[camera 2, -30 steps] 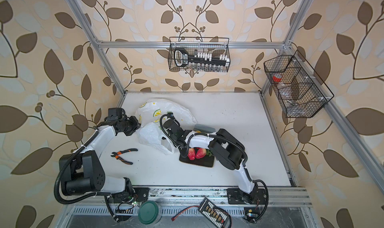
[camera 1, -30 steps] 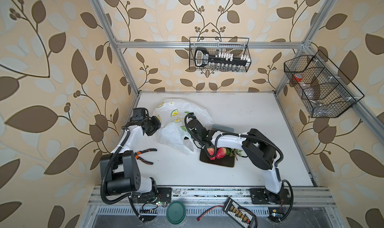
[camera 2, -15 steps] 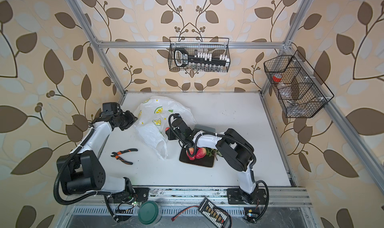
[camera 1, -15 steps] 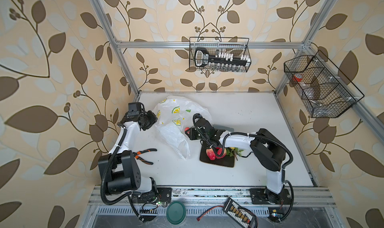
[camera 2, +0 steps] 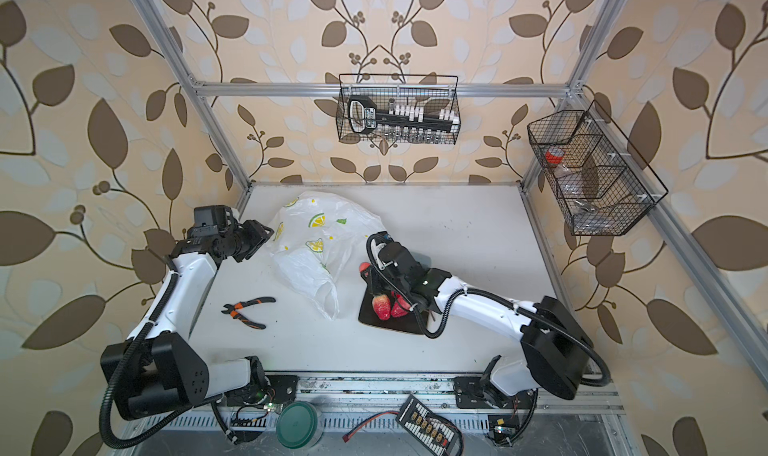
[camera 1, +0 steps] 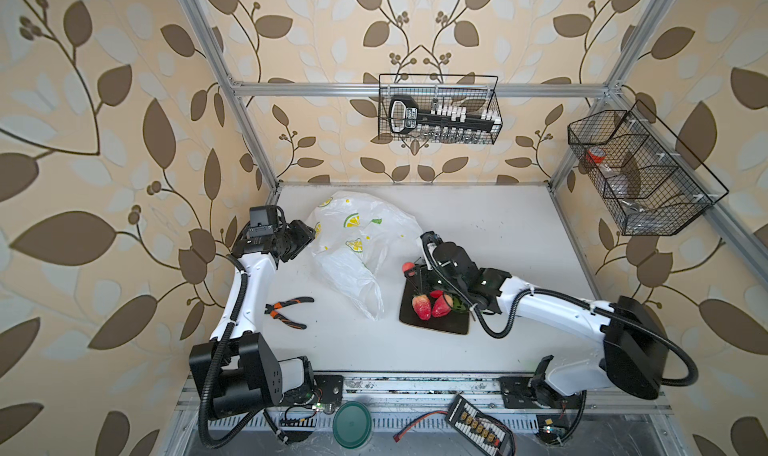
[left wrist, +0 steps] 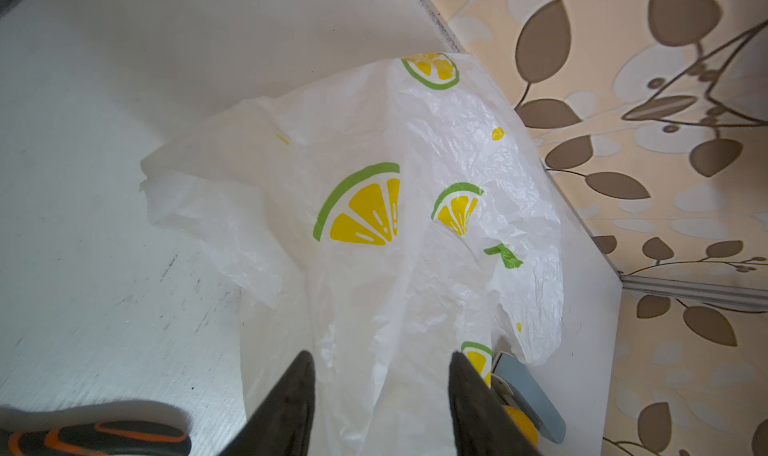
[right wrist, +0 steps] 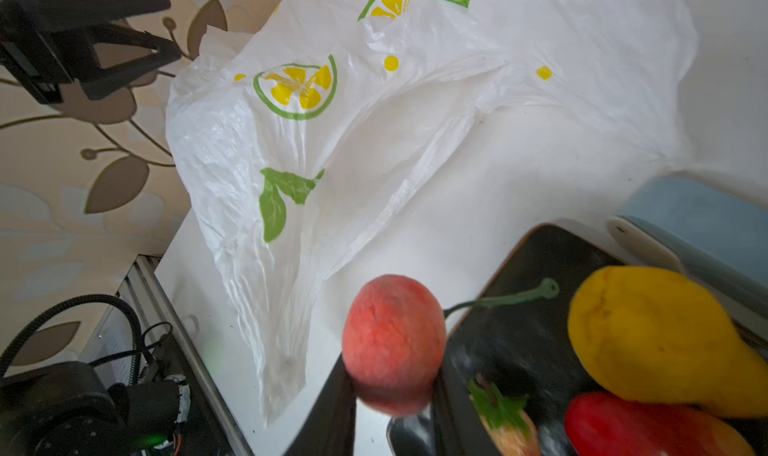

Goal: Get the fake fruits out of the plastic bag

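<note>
- Desk (camera 1: 478, 225) (camera 2: 457, 234), in both top views: we log the plastic bag (camera 1: 357, 242) (camera 2: 316, 242) lying crumpled and slack, left of centre, one loose end trailing toward the front edge.
- Left fingers (camera 1: 305, 234) (camera 2: 261, 230) sit just beside the bag's left margin, spread apart.
- Right fingers (camera 1: 417, 276) (camera 2: 371, 273) pinch a peach (camera 1: 409, 266) (camera 2: 364, 266) at the corner of the black tray (camera 1: 440, 329) (camera 2: 390, 326) nearest the bag. The peach is clear of the bag.
- Two strawberries (camera 1: 422, 306) (camera 2: 382, 304) lie on the tray, partly under the right arm. Pliers (camera 1: 286, 308) (camera 2: 247, 308) lie on the desk in front of the left arm, apart from the bag.
- Left wrist view: we see both fingers (left wrist: 291, 404) standing wide with nothing clamped. The bag (left wrist: 374, 225) spreads over the desk beyond the tips.
- A blue-grey object (left wrist: 528, 391) pokes out at the bag's edge, with a yellow-orange round bit (left wrist: 519, 429) against it. We cannot tell which fruit that is.
- Right wrist view: the peach (right wrist: 392, 342) is gripped between the two fingers (right wrist: 330, 412), over the tray's rim (right wrist: 536, 258).
- On the tray we note a yellow pear (right wrist: 656, 337), a red strawberry (right wrist: 644, 429) and a second strawberry with green leaves (right wrist: 503, 425). The blue-grey object (right wrist: 698, 225) sits just beside the tray, and the bag (right wrist: 332, 142) lies flat on the desk beyond.
</note>
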